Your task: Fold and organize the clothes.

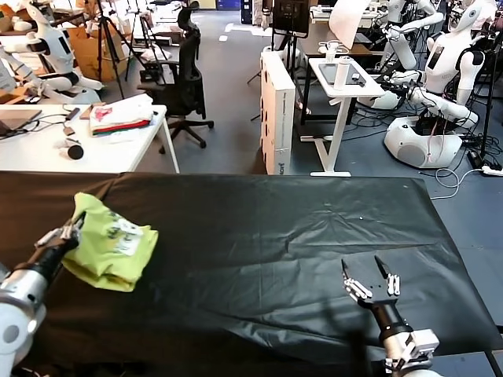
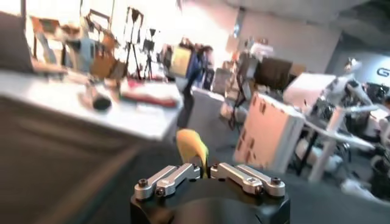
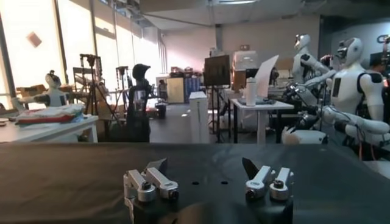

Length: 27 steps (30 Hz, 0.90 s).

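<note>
**Ana:** The lime T-shirt hangs in a rumpled, partly folded bundle above the left end of the black table cover, whitish print facing up. And the left gripper is right at its left edge, jaws pinched tight on a fold of the yellow-green fabric.

**Ben:** The left wrist view backs that up: a tongue of T-shirt cloth pokes up between the closed fingers. So I'd say we're mid-fold, or tidying the bundle, with the left arm doing the work.

**Ana:** And the right gripper?

**Ben:** Idle near the front right of the table, well apart from the shirt, jaws spread wide with nothing between them. The right wrist view shows only bare black cover ahead of it.

**Ana:** What does the next move ask for?

**Ben:** My guess: lower the bundle onto the table so it lies flat, then let go cleanly. Thin, soft fabric tends to drag and bunch, so a low, steady path matters. The bundle looks uneven, so the right arm may need to come over and pin it.

**Ana:** The white, pink and red fabric pile on the white desk behind stays out of this.
</note>
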Motion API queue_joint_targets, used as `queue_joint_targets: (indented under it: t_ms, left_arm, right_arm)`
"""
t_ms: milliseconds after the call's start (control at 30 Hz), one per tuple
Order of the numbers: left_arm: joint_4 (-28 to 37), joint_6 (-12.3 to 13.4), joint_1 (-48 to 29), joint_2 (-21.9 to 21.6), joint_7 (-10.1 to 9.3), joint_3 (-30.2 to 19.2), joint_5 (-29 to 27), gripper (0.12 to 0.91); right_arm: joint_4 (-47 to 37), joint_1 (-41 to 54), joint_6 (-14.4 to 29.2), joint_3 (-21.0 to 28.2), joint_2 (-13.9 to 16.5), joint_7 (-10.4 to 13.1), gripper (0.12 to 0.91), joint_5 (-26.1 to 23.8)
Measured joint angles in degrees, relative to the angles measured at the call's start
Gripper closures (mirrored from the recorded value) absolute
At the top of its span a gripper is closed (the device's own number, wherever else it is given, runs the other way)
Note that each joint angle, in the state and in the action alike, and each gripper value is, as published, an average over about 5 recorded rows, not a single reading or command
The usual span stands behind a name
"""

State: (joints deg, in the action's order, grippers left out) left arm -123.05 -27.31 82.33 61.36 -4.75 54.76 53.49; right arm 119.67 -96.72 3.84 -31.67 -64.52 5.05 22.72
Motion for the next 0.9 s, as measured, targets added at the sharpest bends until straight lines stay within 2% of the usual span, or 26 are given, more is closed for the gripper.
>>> queue_joint_targets:
  t_ms: [133, 333, 433, 500, 633, 733, 800, 900]
  left_arm:
    - [-1.61, -0.05, -1.26, 5.44, -0.37, -9.04, -4.18, 0.842]
    - [1.42, 0.69, -3.07, 15.76, -0.26, -23.36, -9.32, 0.842]
    - [3.60, 0.82, -4.25, 19.12, -0.11, -28.14, -10.96, 0.838]
    - [4.70, 0.83, -4.99, 20.32, 0.01, -30.10, -11.58, 0.796]
    - [5.51, 1.01, -5.52, 21.05, 0.38, -31.76, -12.34, 0.585]
    - [5.43, 1.30, -5.33, 20.91, 1.12, -31.94, -12.87, 0.396]
    - [5.15, 1.61, -5.03, 20.66, 1.86, -31.82, -13.64, 0.267]
    - [4.51, 2.27, -4.58, 19.96, 2.74, -31.19, -14.75, 0.152]
  right_arm:
    - [0.47, -0.89, -0.27, 0.10, -0.50, -0.02, 0.118, -1.16]
    - [0.66, -1.17, -2.07, 0.17, -0.19, -0.22, 0.118, -1.38]
    - [1.06, -0.50, -3.91, 1.09, 0.46, -0.63, 0.118, -0.81]
    - [1.32, 0.13, -5.30, 2.00, 0.96, -0.97, 0.118, 0.13]
    - [1.63, 2.24, -9.19, 4.80, 2.29, -1.38, 0.118, 3.91]
    - [1.65, 4.81, -12.62, 7.71, 3.41, -0.94, 0.118, 7.90]
    - [1.59, 7.11, -15.11, 9.84, 4.06, -0.05, 0.118, 11.25]
    - [1.00, 11.63, -19.31, 13.31, 4.55, 2.16, 0.118, 17.77]
